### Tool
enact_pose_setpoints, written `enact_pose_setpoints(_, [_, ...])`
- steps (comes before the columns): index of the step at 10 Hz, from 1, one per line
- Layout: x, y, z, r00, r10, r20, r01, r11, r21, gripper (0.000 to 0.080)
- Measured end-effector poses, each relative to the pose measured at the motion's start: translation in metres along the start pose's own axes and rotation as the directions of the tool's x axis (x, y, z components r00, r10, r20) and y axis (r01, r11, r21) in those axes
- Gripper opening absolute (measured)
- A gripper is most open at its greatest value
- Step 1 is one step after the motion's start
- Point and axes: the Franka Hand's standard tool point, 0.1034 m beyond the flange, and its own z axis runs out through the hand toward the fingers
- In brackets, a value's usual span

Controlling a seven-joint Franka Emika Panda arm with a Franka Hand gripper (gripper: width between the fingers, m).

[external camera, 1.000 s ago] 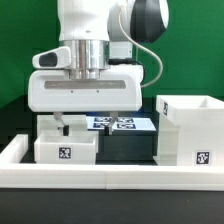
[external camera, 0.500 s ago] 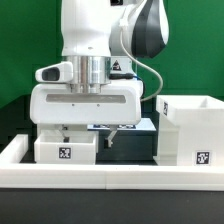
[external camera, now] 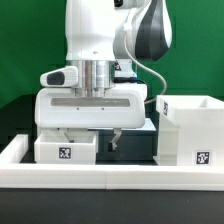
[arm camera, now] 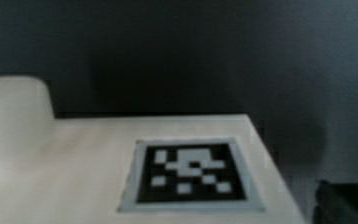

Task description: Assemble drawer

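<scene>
A low white drawer box (external camera: 66, 150) with a marker tag on its front stands at the exterior view's left. The large white casing (external camera: 190, 128), open on top and tagged low on its front, stands at the right. My gripper (external camera: 90, 134) is open and empty. It hangs right over the low box's right end, with one dark finger (external camera: 115, 137) showing just past that end. The other finger's tip is hidden behind the box. The wrist view shows a white tagged surface (arm camera: 194, 172) close below and a dark fingertip (arm camera: 346, 200) at its edge. A second low box is not in view.
A long low white rail (external camera: 110, 180) runs along the table's front edge. A dark gap lies between the low box and the casing. The gripper's wide white hand (external camera: 95, 105) hides the marker board behind it.
The hand has come down toward the low box and shifted a little to the exterior view's right. It now covers the marker board's tags that showed before.
</scene>
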Motion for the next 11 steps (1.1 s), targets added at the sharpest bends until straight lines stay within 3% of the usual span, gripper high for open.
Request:
enact_pose_setpoints(2, [-0.0001, 0.0007, 0.0000, 1.000, 0.001, 0.000, -0.001, 1.000, -0.001, 0.0287])
enact_pose_setpoints(3, [-0.0001, 0.0007, 0.0000, 1.000, 0.000, 0.000, 0.000, 1.000, -0.001, 0.0151])
enact_pose_setpoints(4, [-0.0001, 0.0007, 0.0000, 1.000, 0.000, 0.000, 0.000, 1.000, -0.001, 0.0151])
enact_pose_setpoints(5, [-0.0001, 0.0007, 0.0000, 1.000, 0.000, 0.000, 0.000, 1.000, -0.001, 0.0040])
enact_pose_setpoints(11, [0.0002, 0.0002, -0.0006, 1.000, -0.012, 0.000, 0.012, 1.000, -0.001, 0.0040])
